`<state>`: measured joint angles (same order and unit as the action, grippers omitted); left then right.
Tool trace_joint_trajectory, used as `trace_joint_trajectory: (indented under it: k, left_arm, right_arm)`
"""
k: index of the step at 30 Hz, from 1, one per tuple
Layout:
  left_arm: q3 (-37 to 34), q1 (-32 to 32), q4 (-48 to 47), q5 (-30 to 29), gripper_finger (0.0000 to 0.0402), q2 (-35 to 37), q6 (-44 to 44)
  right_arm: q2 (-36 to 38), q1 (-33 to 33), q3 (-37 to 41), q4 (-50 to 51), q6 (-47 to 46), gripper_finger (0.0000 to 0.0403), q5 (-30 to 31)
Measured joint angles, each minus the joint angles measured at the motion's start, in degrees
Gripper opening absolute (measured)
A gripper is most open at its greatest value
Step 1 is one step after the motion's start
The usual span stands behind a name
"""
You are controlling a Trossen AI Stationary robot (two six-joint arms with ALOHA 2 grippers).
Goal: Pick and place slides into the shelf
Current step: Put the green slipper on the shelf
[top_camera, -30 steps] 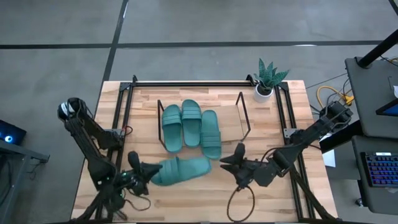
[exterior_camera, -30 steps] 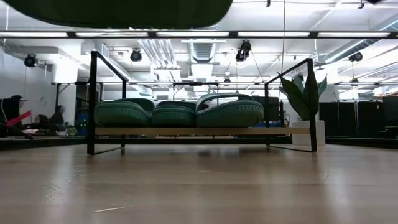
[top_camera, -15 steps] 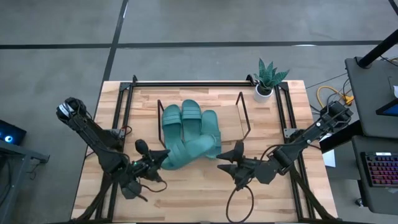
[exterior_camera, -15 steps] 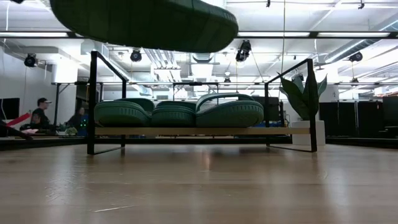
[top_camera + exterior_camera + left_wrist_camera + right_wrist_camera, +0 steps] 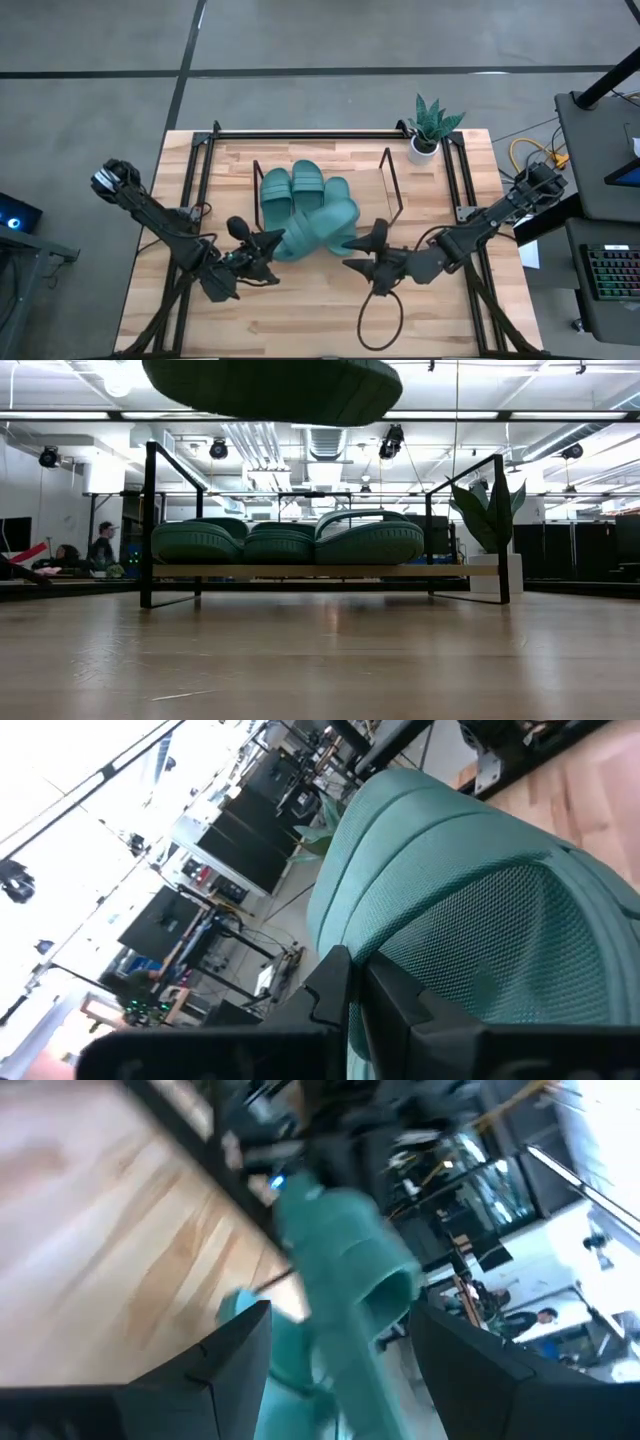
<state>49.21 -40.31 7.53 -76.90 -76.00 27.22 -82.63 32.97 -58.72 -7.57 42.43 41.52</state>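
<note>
- The left gripper (image 5: 262, 246), lower left of centre in the high view, pinches the fourth sandal (image 5: 322, 228) by one end; the left wrist view shows its fingers (image 5: 335, 982) clamped on the sandal's edge.
- The sandal hangs in the air, tilted, its far end over the front of the shelf (image 5: 393, 186) and over the three sandals (image 5: 300, 195) already lying in it.
- Risk: with only an end pinch, the soft rubber could sag or swing, and the free end may catch the black end frame or the front rod.
- Risk: let go from this height and angle, it could land on top of the right-hand sandal, knock it askew, or slide off onto the table (image 5: 440, 310).
- The right gripper (image 5: 366, 255) waits lower right of centre with its fingers spread, near the sandal's path; a sideways swing could brush it.
- Against the earlier pictures, the sandal has gone from the bare boards in front of the shelf to over its front edge, and in the low view its sole (image 5: 275, 390) has shifted rightward.
</note>
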Motion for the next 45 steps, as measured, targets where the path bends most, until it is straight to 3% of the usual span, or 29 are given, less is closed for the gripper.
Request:
trace_joint_trajectory:
  k: [4, 8, 15, 22, 37, 45]
  left_arm:
    - [0.0, 1.0, 0.0, 0.1, 0.0000, -0.9, 0.8]
    - [0.0, 2.0, 2.0, 0.1, 0.0000, -1.8, 2.3]
    - [0.0, 3.2, 13.2, 0.1, 0.0000, -4.1, 15.9]
    - [0.0, 4.1, 16.1, 0.1, 0.0000, -5.5, 21.7]
    - [0.0, 4.8, 17.7, 0.1, 0.0000, -6.0, 23.3]
    - [0.0, 6.7, 18.0, 0.2, 0.0000, -6.1, 23.3]
  right_arm:
    - [0.0, -0.4, 0.0, -6.9, -2.5, 0.0226, -0.3]
    - [0.0, -3.6, -0.1, -7.6, -12.3, 0.0226, -6.0]
    - [0.0, -9.6, -0.1, -6.3, -22.6, 0.0226, -9.8]
    - [0.0, -14.4, -0.1, -5.1, -32.3, 0.0226, -23.4]
    - [0.1, -17.2, -2.0, 2.9, -39.9, 0.0224, -25.5]
    - [0.1, -17.2, -2.0, 3.2, -41.0, 0.0185, -25.6]
